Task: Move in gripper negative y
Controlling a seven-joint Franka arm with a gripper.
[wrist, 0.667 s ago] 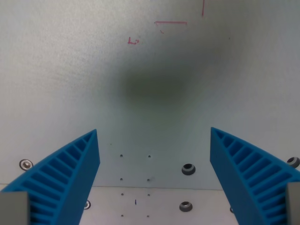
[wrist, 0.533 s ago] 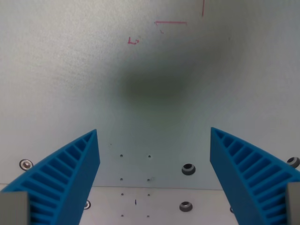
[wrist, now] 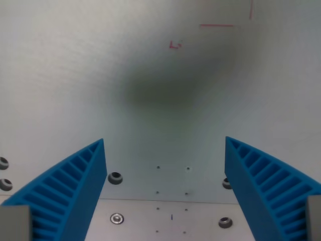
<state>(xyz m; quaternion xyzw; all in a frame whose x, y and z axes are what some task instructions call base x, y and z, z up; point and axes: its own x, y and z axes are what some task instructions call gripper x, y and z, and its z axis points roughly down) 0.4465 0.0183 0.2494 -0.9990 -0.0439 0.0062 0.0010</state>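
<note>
Ribbed blue plastic gripper fingers, matt finish. Below them a pale grey matt metal tabletop, faintly grained, thin red pen marks on it, and shiny metal bolts sunk into it.

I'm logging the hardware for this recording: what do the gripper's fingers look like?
The gripper has two bright blue plastic fingers, wedge-shaped, tapering to tips, with ribbed, slatted inner structure. A grey block sits at each base corner. No cables or markings show.

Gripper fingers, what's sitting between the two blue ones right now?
Nothing held. Between the fingers the wrist view shows bare table, small holes and a blue pen mark.
</note>
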